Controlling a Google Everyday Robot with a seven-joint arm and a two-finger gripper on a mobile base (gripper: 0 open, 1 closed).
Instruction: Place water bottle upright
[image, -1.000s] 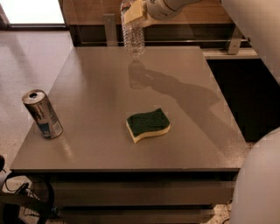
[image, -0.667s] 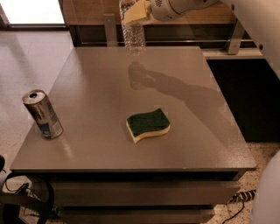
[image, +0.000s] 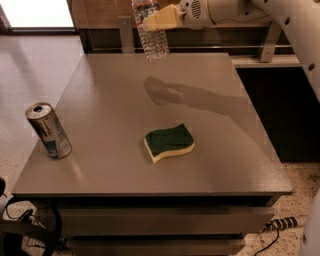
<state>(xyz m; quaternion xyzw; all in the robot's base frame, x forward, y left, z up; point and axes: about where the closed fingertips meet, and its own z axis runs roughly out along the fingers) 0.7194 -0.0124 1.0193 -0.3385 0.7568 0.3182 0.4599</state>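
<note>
The water bottle (image: 155, 46) hangs almost upright in the gripper (image: 156, 21), which is closed around its middle. The lower body hangs below the gripper, above the table (image: 105, 150). Since one second ago it has hardly moved, so I judge the lowering remains to do.

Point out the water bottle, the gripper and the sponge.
water bottle (image: 156, 46), camera view, ribbed lower body.
gripper (image: 154, 22), camera view, between fingertips clamped on the water bottle, top centre.
sponge (image: 167, 139), camera view, green top face.
</note>
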